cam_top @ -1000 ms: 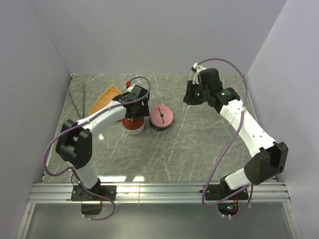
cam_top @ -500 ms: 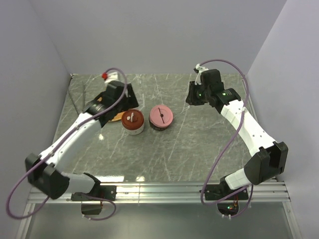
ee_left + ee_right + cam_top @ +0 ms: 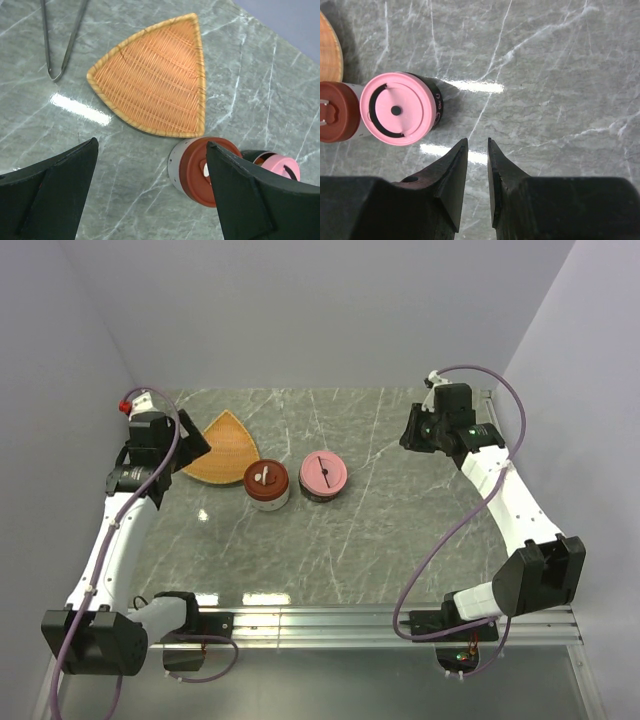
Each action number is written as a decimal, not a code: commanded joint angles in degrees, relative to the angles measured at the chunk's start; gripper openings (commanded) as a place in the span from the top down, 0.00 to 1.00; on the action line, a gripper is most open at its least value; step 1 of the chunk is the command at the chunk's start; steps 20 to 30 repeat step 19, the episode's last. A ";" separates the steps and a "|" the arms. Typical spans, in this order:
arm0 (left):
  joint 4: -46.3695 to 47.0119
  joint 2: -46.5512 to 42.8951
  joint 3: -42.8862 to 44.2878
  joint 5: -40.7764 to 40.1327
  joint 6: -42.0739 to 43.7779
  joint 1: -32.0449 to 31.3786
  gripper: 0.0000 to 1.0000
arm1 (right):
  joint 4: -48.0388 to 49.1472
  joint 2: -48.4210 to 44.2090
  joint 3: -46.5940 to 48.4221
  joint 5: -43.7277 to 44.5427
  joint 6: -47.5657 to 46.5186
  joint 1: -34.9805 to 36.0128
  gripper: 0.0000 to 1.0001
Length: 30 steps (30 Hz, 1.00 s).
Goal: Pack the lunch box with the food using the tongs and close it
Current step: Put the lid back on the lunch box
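The lunch box shows as two round tins with their lids on: a brown-lidded one (image 3: 267, 483) (image 3: 202, 170) and a pink-lidded one (image 3: 323, 475) (image 3: 396, 108), side by side mid-table. The thin metal tongs (image 3: 54, 42) lie on the table left of the orange fan-shaped plate (image 3: 225, 446) (image 3: 155, 82), which is bare. No food is in view. My left gripper (image 3: 194, 444) (image 3: 151, 146) hangs open and empty above the table by the plate's near edge, left of the brown tin. My right gripper (image 3: 408, 436) (image 3: 477, 140) hovers right of the pink tin, jaws a narrow gap apart, holding nothing.
The grey marble table (image 3: 400, 530) is walled at the back and on both sides. A metal rail (image 3: 320, 620) runs along the near edge by the arm bases.
My left arm has swung from above the brown tin back to the far left by the plate, its jaws widening. My right arm has drawn back to the right.
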 commanded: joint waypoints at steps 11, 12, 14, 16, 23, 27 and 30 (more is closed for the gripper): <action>3.63 -2.71 1.92 1.48 4.83 0.00 0.05 | 2.59 -1.54 0.26 0.12 1.09 -0.92 0.70; 3.72 -2.71 1.92 1.48 4.92 0.00 0.05 | 2.59 -1.54 0.35 0.12 1.18 -0.92 0.70; 3.63 -2.71 2.01 1.30 5.00 -0.08 0.05 | 2.59 -1.45 0.52 0.03 1.18 -1.00 0.70; 3.80 -2.53 2.09 1.30 5.27 0.00 0.06 | 2.51 -1.45 0.44 0.03 1.18 -1.00 0.70; 2.92 -2.00 2.45 0.69 5.01 0.00 0.06 | 2.59 -1.54 0.44 0.03 1.09 -0.92 0.70; 2.92 -2.00 2.45 0.69 5.01 0.00 0.06 | 2.59 -1.54 0.44 0.03 1.09 -0.92 0.70; 2.92 -2.00 2.45 0.69 5.01 0.00 0.06 | 2.59 -1.54 0.44 0.03 1.09 -0.92 0.70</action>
